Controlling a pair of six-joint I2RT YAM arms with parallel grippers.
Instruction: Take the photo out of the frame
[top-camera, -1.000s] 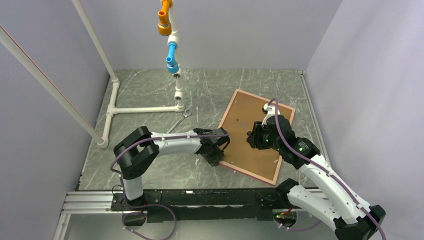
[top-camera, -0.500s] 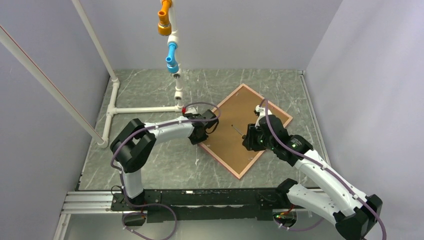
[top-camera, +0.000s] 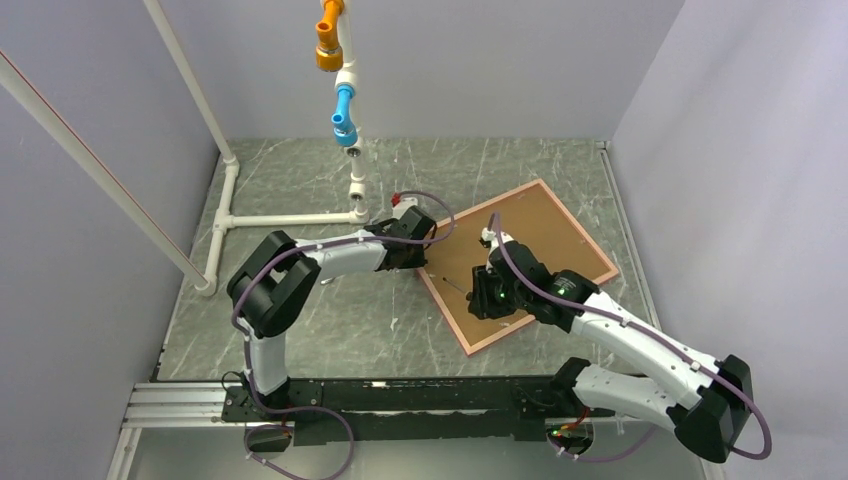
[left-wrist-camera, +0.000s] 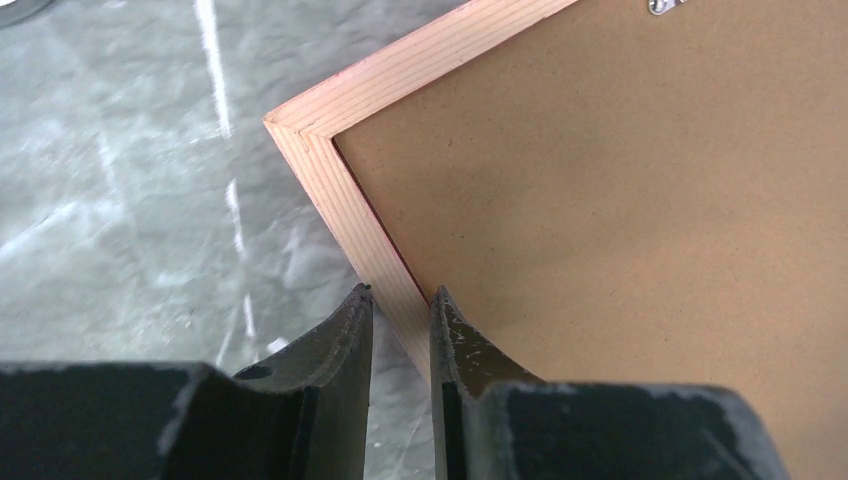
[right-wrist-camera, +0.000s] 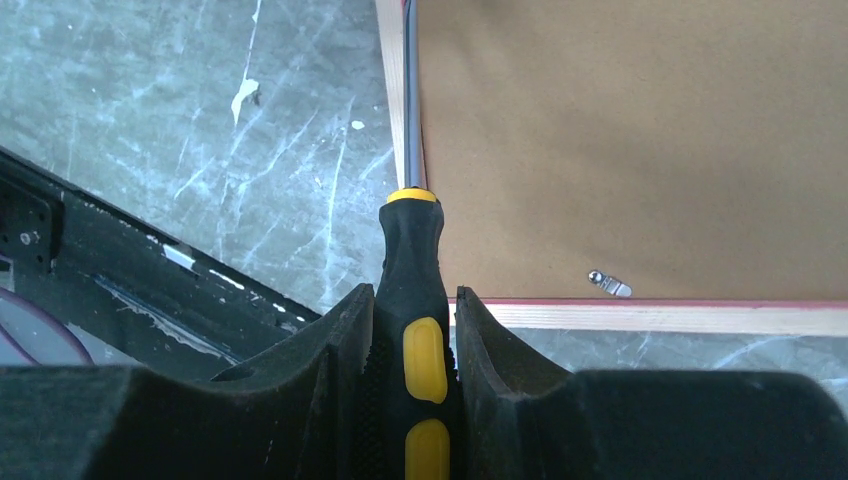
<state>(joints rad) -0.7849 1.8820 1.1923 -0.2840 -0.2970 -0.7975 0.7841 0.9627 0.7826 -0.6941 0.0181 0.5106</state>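
Lying face-down on the counter (top-camera: 300, 170), the frame (top-camera: 545, 230) shows its brown back upward; the photo is hidden. My left jaws clamp its rail near one corner. My right jaws clamp a black-yellow screwdriver (right-wrist-camera: 412, 250), shaft along the inner edge.

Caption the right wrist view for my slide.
Right pincer holds a screwdriver, its shaft along the frame's inner edge.

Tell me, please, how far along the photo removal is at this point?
Done: the frame lies face down, brown backing board up. In hand: the left gripper clamps the frame's rail near a corner, and the right gripper holds a screwdriver with its shaft along the board's edge. To do: a metal clip sits on the board; board not lifted, photo not visible.
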